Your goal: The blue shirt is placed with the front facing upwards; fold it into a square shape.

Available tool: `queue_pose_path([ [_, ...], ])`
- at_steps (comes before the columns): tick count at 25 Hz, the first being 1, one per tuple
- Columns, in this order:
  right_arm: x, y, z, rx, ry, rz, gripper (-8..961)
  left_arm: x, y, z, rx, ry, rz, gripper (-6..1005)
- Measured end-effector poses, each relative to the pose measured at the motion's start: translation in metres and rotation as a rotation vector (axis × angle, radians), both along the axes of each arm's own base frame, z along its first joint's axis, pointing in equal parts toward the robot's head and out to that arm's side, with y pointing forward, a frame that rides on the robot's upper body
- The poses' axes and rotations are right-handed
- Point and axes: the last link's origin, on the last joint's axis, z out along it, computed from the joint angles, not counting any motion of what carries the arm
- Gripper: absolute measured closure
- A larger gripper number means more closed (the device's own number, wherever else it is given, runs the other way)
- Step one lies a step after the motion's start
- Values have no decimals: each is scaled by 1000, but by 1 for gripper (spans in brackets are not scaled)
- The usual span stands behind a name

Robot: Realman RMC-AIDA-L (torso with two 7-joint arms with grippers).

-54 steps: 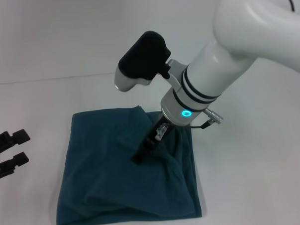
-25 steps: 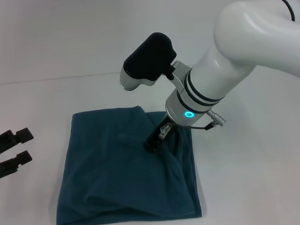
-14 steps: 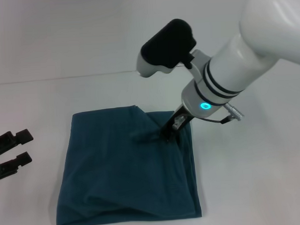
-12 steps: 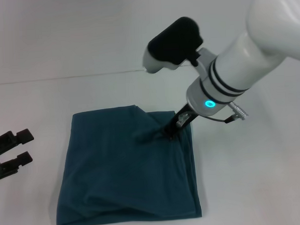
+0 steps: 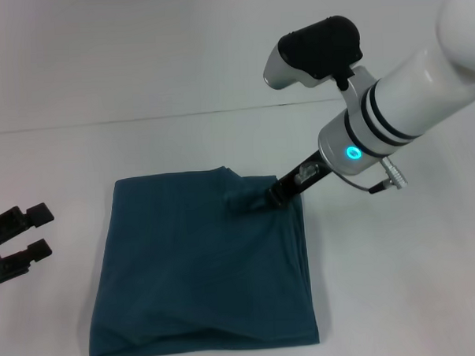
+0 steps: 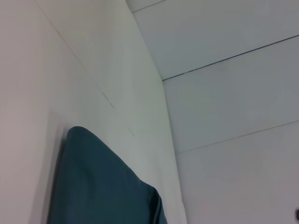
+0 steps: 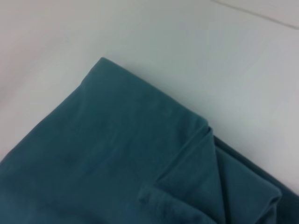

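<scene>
The dark teal-blue cotton shirt (image 5: 202, 266) lies on the plain white desk (image 5: 400, 281) in front of the robot, already folded into a rough square with no print showing on its upper face. Its edges are fairly straight on the left and along the far side; the near edge is thicker, with a rolled layer of cloth running across it. Near the far right corner the fabric is gathered into a small raised ridge with a few creases spreading from it.

The right gripper (image 5: 271, 197), a slim black tool at the end of the white right arm with a glowing cyan ring on its wrist, reaches down at a slant from the right and its tip meets the shirt right at that raised ridge, close to the far right corner. Its jaws look pressed together at the tip, but whether they have a pinch of cloth between them I cannot tell. In the right wrist view the shirt fills the lower part, with a small folded flap and layered edges at one corner.

The left gripper (image 5: 16, 243) rests at the left edge of the desk, well apart from the shirt, its black jaws spread apart and holding nothing
</scene>
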Motion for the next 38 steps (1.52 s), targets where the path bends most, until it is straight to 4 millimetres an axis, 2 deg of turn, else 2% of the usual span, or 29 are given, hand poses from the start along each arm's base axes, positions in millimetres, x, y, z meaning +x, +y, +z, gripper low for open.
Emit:
queue_pose_path([
  [8, 6, 0, -2, -14, 51, -42, 903, 0, 1, 0, 0, -3, 2, 111],
  [16, 18, 3, 9, 29, 85, -108, 670, 0, 1, -1, 0, -4, 3, 111],
  [22, 27, 4, 14, 62, 36, -149, 429, 0, 1, -1, -1, -5, 1, 111],
  [26, 37, 4, 19, 92, 10, -183, 420, 0, 1, -1, -1, -5, 1, 111],
  [31, 41, 7, 37, 150, 40, -197, 418, 0, 0, -1, 0, -6, 4, 111],
  [38, 30, 13, 66, 189, 134, -210, 418, -1, 0, 2, 7, -11, 4, 111],
])
